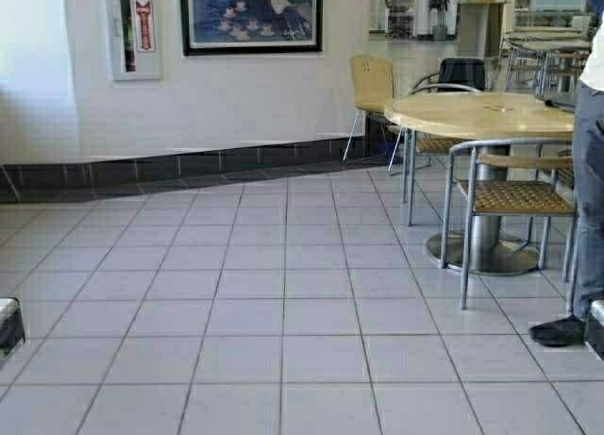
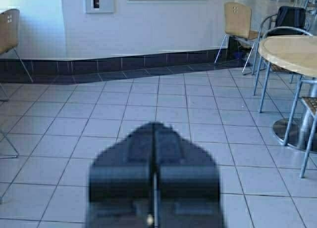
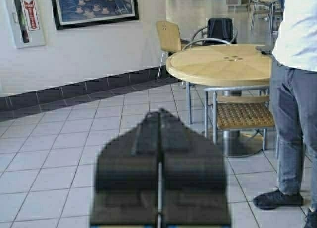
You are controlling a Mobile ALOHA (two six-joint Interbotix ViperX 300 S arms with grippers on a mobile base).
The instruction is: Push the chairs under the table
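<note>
One light tan plywood chair (image 1: 371, 84) stands against the far wall, well ahead and to the right; the wrist views show this chair too (image 2: 237, 20) (image 3: 169, 36). The left wrist view also catches another tan chair (image 2: 9, 29) at its edge, off to my left. The table is in view to the right. My left gripper (image 2: 155, 124) is shut with nothing in it and hangs low over the tiles, just showing at the high view's left edge (image 1: 8, 326). My right gripper (image 3: 160, 112) is shut and empty too, low at the right edge (image 1: 595, 329).
A round wooden table (image 1: 491, 114) on a steel pedestal stands ahead right, with metal-framed woven-seat armchairs (image 1: 514, 197) around it. A person (image 1: 590, 171) in grey trousers stands by it, close to my right arm. Open tiled floor (image 1: 236, 284) stretches to the wall.
</note>
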